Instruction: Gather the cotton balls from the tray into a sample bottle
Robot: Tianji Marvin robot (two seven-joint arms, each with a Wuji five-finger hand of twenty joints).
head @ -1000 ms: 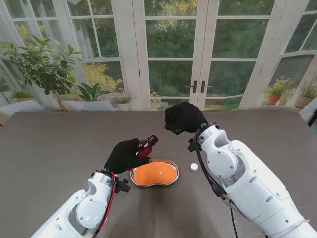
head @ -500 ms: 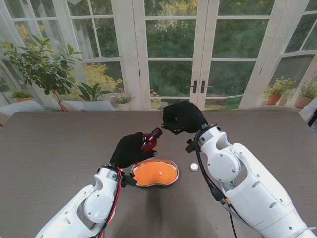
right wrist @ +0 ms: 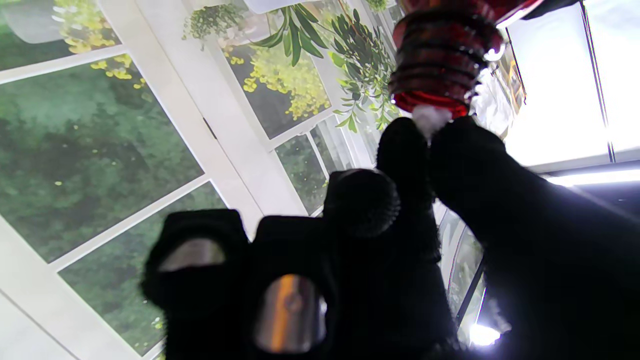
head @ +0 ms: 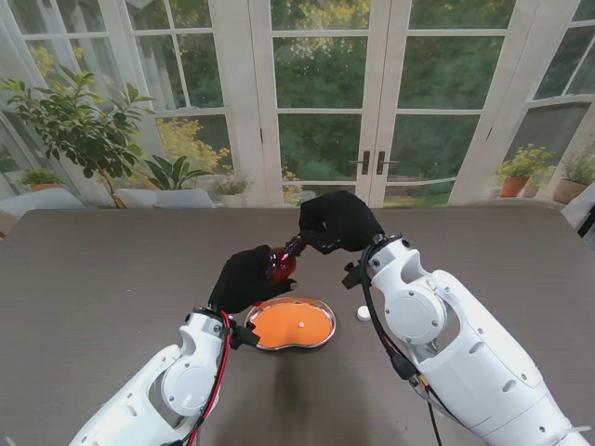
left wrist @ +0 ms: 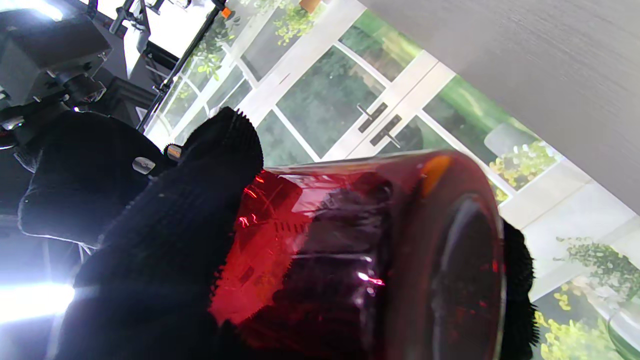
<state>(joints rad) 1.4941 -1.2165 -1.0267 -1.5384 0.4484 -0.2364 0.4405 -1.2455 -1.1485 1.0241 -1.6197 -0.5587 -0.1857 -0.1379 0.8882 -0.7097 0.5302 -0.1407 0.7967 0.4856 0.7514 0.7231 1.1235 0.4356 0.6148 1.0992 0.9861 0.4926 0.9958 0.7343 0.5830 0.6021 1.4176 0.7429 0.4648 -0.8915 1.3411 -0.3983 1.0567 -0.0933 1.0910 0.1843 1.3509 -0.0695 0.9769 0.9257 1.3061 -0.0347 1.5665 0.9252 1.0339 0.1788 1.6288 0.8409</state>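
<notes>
Cotton ball [right wrist: 429, 120], a small white tuft, is pinched between two fingertips [right wrist: 406, 145] of the right hand [head: 337, 221] and pressed right at the open mouth of the bottle [head: 282, 261]. In the right wrist view the tuft touches the rim of the threaded red neck, and the hand's other fingers are curled in, away from it.

Seen from the stand, the left hand [head: 245, 278] grasps the bottle, a dark red glass one, raised off the table [head: 102, 269] and tilted so its neck points up and to the right toward the right hand. The left wrist view shows black-gloved fingers [left wrist: 165, 240] wrapped around the bottle's body [left wrist: 360, 260]; whether anything is inside cannot be made out through the dark glass.

Both hands meet over the middle of the table, farther from me than the tray [head: 261, 339]. The tray is a kidney-shaped metal dish with an orange lining, lying flat just nearer to me than the left hand. One more small white ball [head: 303, 324] sits near its centre. A small white cap [head: 363, 314] lies on the table just to the right of the tray, partly hidden by the right arm.

Behind the table stand glass doors and potted plants [head: 79, 130].
</notes>
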